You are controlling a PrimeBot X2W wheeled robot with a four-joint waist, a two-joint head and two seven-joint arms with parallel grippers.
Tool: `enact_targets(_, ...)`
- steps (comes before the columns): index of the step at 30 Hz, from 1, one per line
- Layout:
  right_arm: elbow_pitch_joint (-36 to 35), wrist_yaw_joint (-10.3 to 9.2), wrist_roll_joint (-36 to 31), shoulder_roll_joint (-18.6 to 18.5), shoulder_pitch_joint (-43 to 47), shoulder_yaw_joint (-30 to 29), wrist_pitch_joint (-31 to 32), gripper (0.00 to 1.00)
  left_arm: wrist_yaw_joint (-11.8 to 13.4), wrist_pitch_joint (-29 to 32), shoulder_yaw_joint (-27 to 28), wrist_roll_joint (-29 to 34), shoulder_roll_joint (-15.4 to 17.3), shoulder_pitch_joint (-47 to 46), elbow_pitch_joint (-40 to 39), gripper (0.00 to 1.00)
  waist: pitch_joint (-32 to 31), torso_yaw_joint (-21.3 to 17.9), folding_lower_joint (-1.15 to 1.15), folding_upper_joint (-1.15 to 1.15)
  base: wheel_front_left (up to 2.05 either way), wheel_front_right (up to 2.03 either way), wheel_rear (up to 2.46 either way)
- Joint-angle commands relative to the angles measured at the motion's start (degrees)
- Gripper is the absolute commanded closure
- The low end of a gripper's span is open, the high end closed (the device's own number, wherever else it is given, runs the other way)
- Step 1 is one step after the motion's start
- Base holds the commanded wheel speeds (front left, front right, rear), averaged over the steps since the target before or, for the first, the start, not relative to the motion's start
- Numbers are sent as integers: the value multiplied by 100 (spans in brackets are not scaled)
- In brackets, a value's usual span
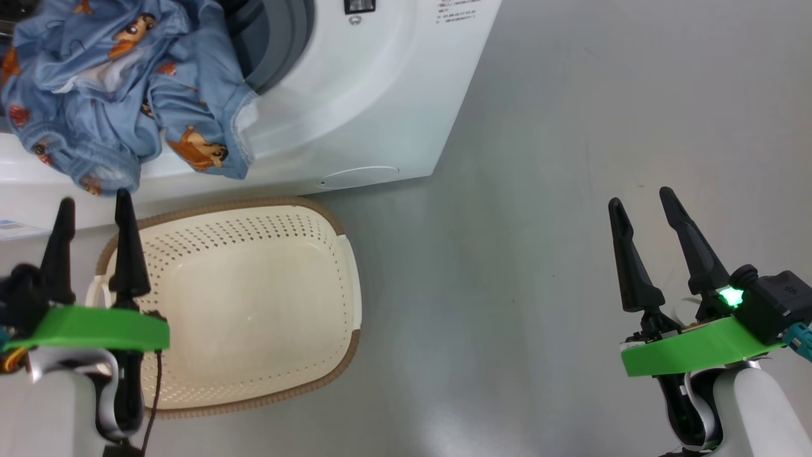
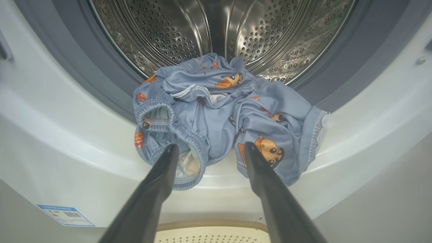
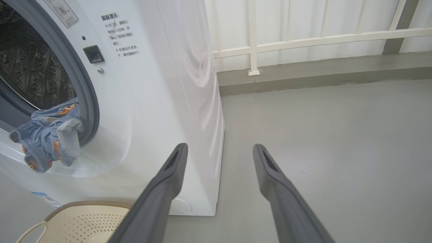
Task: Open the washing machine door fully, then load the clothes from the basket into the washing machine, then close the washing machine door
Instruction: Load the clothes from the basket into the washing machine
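The light blue clothes with orange cartoon figures hang half out of the washing machine, draped over the lower lip of its opening; the steel drum behind them is bare. The washing machine door is out of view. The cream basket stands on the floor before the machine with nothing in it. My left gripper is open over the basket's left rim, its tips just below the hanging clothes and apart from them. My right gripper is open above bare floor, right of the machine.
Grey floor spreads to the right of the machine. A white railing and a low kerb run along the far wall. The basket sits close against the machine's front.
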Motion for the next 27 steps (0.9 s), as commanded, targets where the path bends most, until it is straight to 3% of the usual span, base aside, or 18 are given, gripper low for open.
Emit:
enact_targets(1, -126, 48, 15, -50, 129, 115, -43, 0, -14, -29, 240, 40, 126, 180, -218, 0, -36, 22, 0, 0, 0, 0, 0)
enact_targets(15, -166, 48, 19, -124, 200, 59, -43, 0, -14, -29, 568, 118, -140, 1114, -928, 0, -62, 35, 0, 0, 0, 0, 0)
enact_targets(27, -185, 48, 7, -132, 179, 52, -43, 0, -14, -29, 631, 98, -211, 1185, -976, 0, -45, 32, 0, 0, 0, 0, 0)
